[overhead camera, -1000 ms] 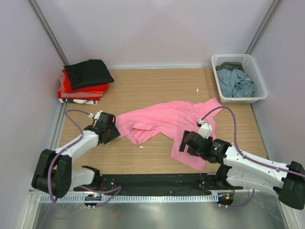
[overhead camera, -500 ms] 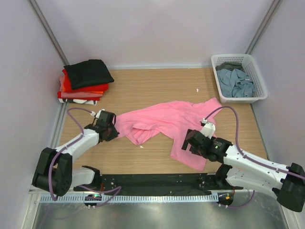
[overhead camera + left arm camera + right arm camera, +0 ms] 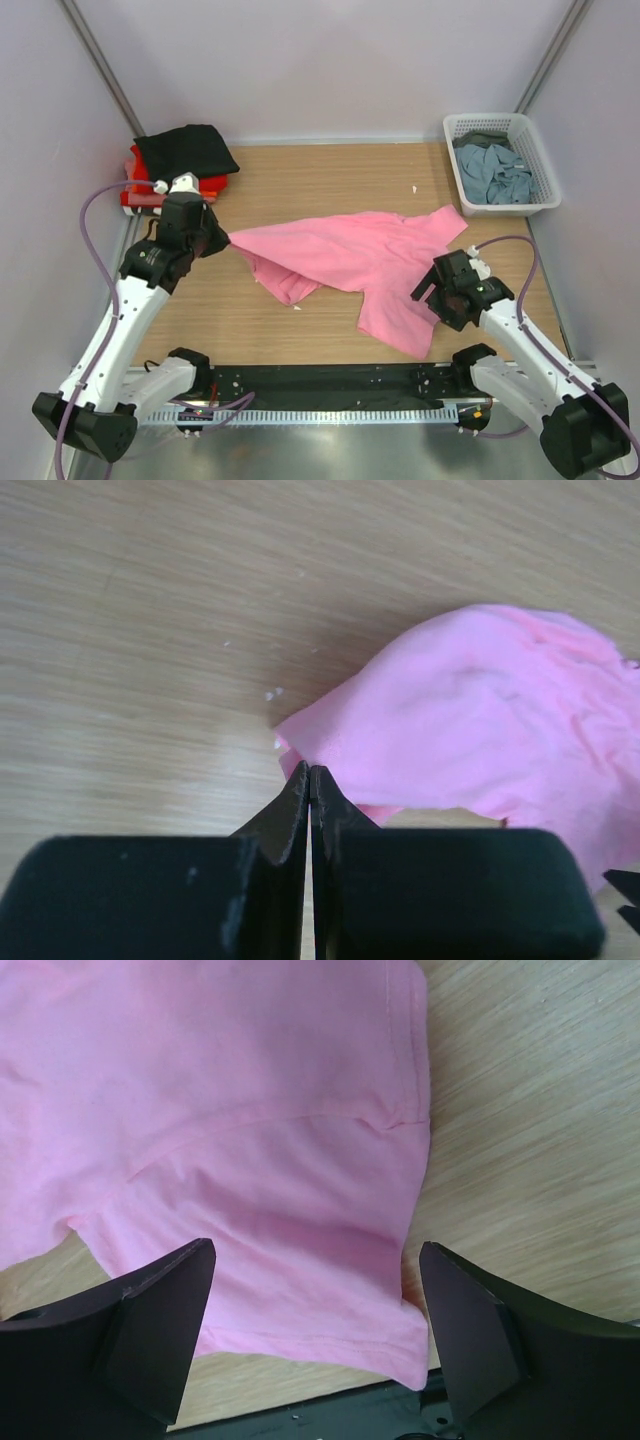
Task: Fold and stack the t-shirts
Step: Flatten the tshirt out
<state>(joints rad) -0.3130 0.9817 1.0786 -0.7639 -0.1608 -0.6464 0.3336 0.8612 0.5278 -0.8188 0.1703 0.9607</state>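
Pink t-shirt [image 3: 345, 255] lies rumpled across the middle of the table [image 3: 330, 185]. At its left corner the left gripper [image 3: 224, 240] has its fingers pressed together, cloth edge pinched at the tips. Over the shirt's near-right part the right gripper [image 3: 430, 290] has its fingers spread wide, pink cloth between & below them, not gripped. Far left: folded stack w/ black t-shirt [image 3: 185, 152] on top, red t-shirt [image 3: 139, 166] under it. Far right: white basket [image 3: 508, 209] w/ grey-blue t-shirt [image 3: 495, 175] inside.
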